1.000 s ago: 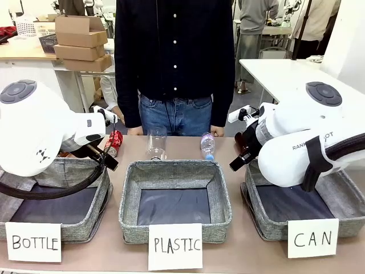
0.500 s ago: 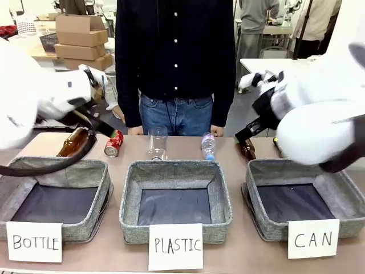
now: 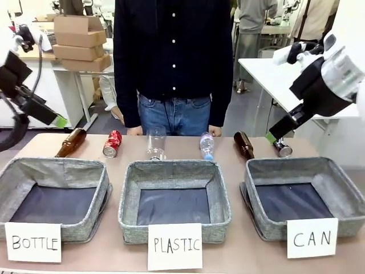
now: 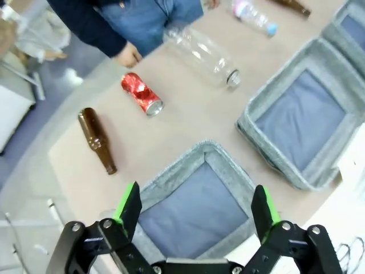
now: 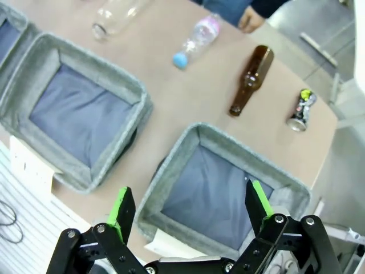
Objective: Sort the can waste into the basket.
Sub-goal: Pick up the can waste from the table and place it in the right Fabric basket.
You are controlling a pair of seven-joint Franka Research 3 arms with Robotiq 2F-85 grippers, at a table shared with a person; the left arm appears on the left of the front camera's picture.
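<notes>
Front view: 2 cans lying on their sides on the table (image 3: 239, 251), both outside the baskets; red dented can (image 3: 112, 143) beyond the gap between the "BOTTLE" basket (image 3: 57, 171) and the "PLASTIC" basket (image 3: 171, 168), between a brown bottle (image 3: 71, 142) and a clear plastic bottle (image 3: 155, 144); dark can (image 3: 282, 149) just behind the far rim of the "CAN" basket (image 3: 348, 197), near a second brown bottle (image 3: 244, 144). Left wrist view: left gripper (image 4: 197, 200) raised above the "BOTTLE" basket, jaws wide apart, gripping nothing; right wrist view: right gripper (image 5: 188, 197) high over the "CAN" basket, jaws likewise apart, holding nothing.
</notes>
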